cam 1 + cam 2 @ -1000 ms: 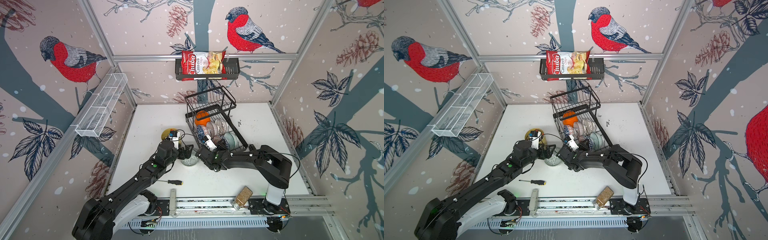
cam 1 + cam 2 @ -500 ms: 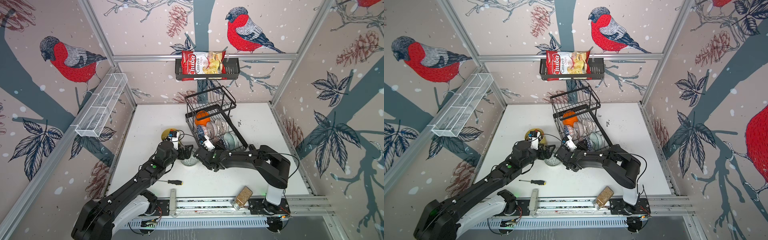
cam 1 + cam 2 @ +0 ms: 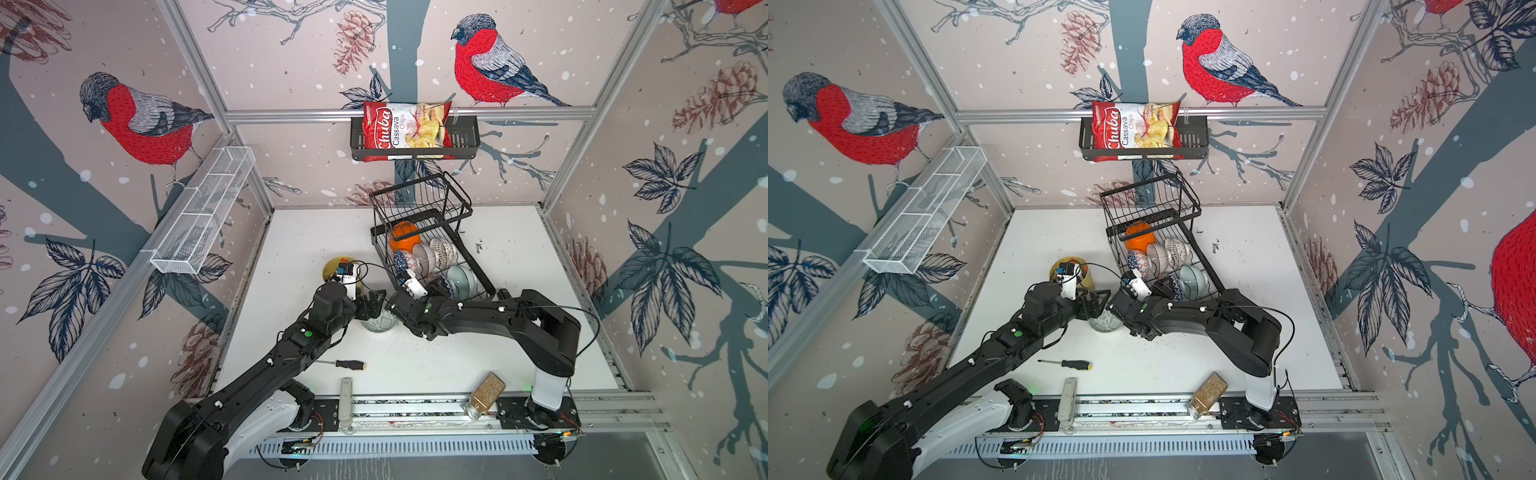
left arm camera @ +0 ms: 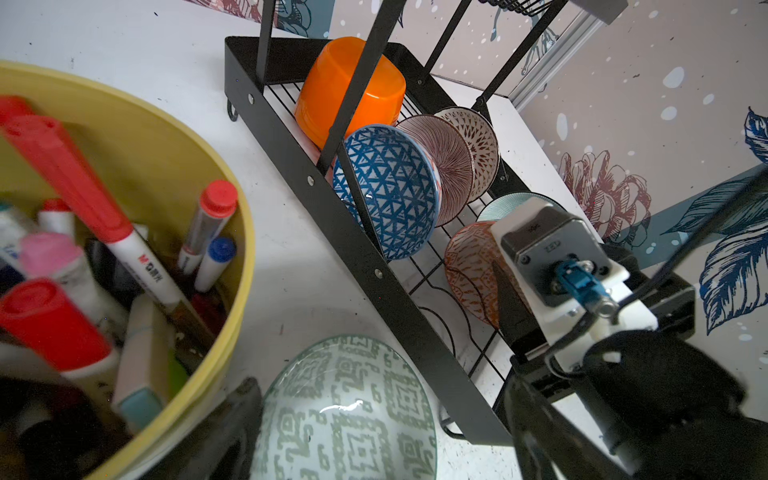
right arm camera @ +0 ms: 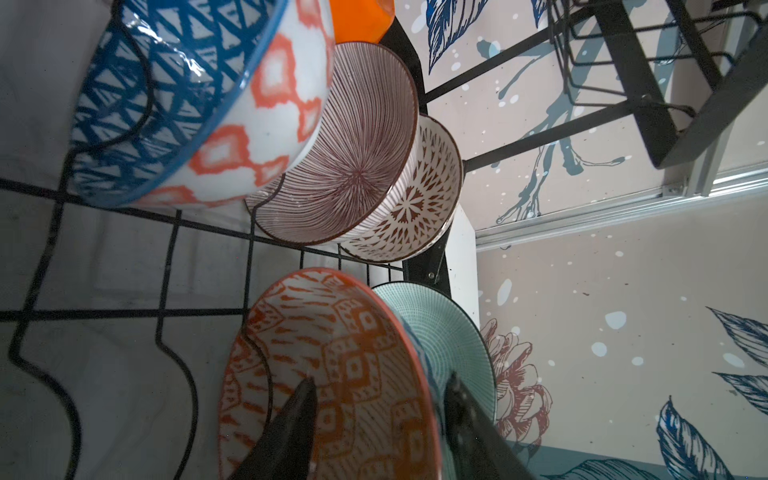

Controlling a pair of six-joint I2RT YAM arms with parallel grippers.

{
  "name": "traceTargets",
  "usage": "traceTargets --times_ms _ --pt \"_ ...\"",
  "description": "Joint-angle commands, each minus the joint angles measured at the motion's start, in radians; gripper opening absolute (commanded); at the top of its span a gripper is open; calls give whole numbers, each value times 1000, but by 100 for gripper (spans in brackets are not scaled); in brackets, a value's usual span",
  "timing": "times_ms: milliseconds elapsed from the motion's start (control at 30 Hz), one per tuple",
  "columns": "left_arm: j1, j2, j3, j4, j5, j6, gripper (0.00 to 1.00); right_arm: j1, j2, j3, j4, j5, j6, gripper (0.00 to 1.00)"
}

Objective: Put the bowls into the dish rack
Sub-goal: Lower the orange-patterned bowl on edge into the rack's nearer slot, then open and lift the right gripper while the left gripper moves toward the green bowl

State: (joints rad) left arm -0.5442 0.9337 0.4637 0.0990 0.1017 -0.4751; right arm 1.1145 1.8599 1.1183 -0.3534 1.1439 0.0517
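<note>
**One bowl on the worktop, six in the rack**

Outside the dish rack (image 4: 345, 226): only the grey-green patterned bowl (image 4: 349, 415), upright on the worktop (image 3: 519, 257) between the rack's side rail and the yellow cup of markers (image 4: 124, 145). Standing on edge in the lower tray:
- orange bowl (image 4: 349, 87)
- blue-lattice bowl (image 4: 390, 191)
- pink-striped bowl (image 4: 453, 166)
- brown-lattice bowl (image 4: 482, 145)
- pale teal bowl (image 5: 449, 332)
- orange-red patterned bowl (image 5: 332, 365)

Left hand (image 3: 372, 306): spread wide, right at the grey-green bowl. Right hand (image 5: 381, 378): jaws apart, straddling the rim of the orange-red bowl, one finger inside and one outside, gripping nothing.

Handling, judged by looks:
- Glazed ceramic, so rigid, brittle, slick and weighty for its size.
- Likely to chip against wire or a neighbouring bowl.
- Best pinched at the rim, one finger in and one out, squarely enough to stop it swivelling.
- The orange one looks like plastic, light and forgiving.

Hard to make out:
- Both left fingers show in the left wrist view, but cannot tell whether the pads touch the grey-green bowl.
- In both top views that bowl is half covered by the two wrists.
- The right wrist camera housing blocks much of the orange-red and teal bowls in the left wrist view.
- Cannot tell whether the orange-red bowl is seated in the wire, or whether either right pad grazes its rim.
</note>
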Motion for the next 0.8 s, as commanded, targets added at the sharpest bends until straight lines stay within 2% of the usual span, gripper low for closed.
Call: traceTargets --times_ms 0,167,467,767 --pt "2 -4 5 7 -17 -9 91 -6 -11 9 -2 -19 21 59" --pt "2 0 12 -13 -32 -12 91 -7 -13 14 8 -18 21 69" --pt "2 19 21 -51 -38 -20 91 -8 -24 37 3 -23 43 81" --pt "2 41 61 -131 -33 -27 91 -25 -129 41 2 -76 106 85"
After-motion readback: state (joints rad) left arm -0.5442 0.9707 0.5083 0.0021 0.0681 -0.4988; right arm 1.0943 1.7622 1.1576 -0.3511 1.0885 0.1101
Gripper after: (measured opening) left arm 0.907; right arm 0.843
